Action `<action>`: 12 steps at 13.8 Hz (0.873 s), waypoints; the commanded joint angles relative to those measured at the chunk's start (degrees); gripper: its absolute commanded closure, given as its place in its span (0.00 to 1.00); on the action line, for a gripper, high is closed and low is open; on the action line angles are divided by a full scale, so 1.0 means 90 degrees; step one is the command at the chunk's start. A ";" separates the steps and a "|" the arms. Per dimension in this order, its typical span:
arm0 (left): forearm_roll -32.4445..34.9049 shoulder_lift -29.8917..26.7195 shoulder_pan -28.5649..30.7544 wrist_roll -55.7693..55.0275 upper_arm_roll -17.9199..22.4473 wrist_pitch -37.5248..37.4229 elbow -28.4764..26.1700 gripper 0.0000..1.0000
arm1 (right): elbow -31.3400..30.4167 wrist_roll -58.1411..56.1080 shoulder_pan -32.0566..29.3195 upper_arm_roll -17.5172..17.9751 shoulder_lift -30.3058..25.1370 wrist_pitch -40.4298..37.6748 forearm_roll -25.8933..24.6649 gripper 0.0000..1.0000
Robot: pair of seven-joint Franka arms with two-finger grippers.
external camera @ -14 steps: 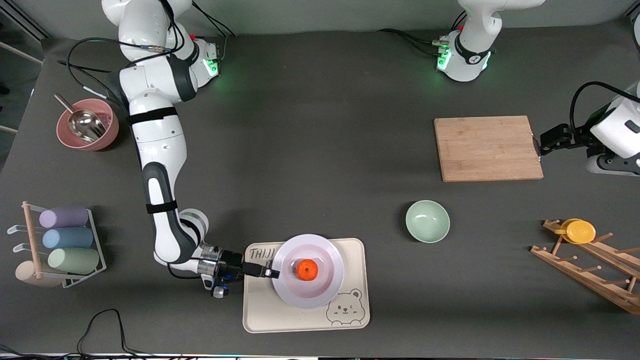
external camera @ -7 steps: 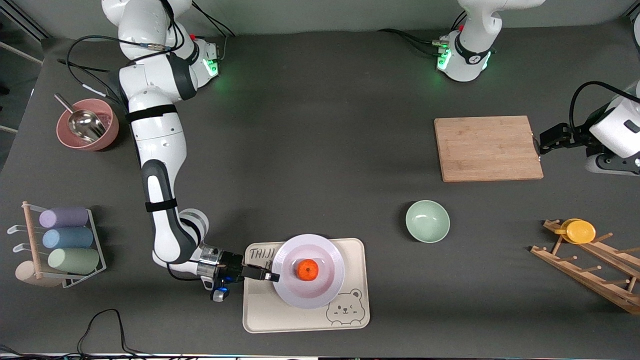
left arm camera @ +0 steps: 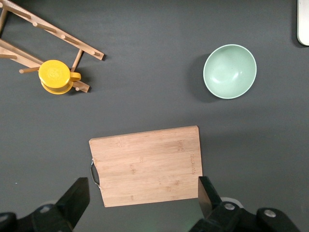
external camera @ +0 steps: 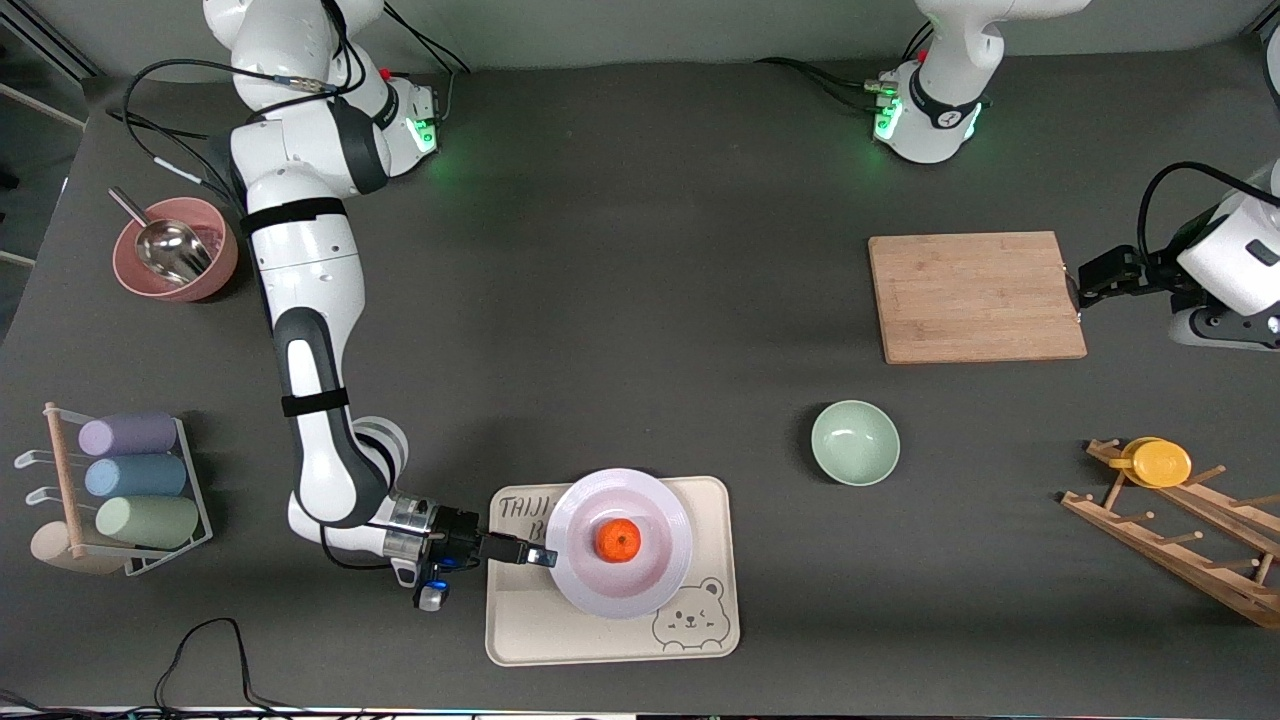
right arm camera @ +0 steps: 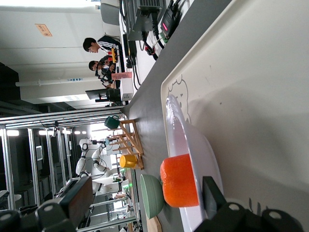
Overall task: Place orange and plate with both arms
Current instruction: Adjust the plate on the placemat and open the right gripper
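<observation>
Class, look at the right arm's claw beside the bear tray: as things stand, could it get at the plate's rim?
Probably yes. The right claw is open, level with the rim of the plate on the bear tray, with nothing between them. The orange sits mid-plate, clear of that edge.

You see only part of the left arm [external camera: 1228,268]: the front view's edge cuts it off. The plate [external camera: 620,541] covers part of the lettering on the bear tray [external camera: 610,625]. In the right wrist view, one finger [right arm camera: 211,197] hides the plate's nearest rim, and the orange [right arm camera: 179,181] hides part of the green bowl [right arm camera: 150,195].
</observation>
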 commanded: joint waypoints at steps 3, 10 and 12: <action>-0.0001 -0.0023 -0.0006 0.0014 -0.0016 -0.0087 0.0055 0.00 | -0.0057 0.0621 -0.0028 -0.0018 -0.0390 0.0044 -0.0668 0.00; -0.0001 -0.0033 -0.0007 0.0004 -0.0016 -0.0106 0.0045 0.00 | -0.0096 0.1178 -0.0340 -0.0018 -0.0977 -0.0442 -0.1284 0.00; -0.0001 -0.0033 -0.0007 0.0004 -0.0016 -0.0106 0.0045 0.00 | -0.0174 0.1393 -0.0428 -0.0027 -0.1278 -0.0668 -0.1885 0.00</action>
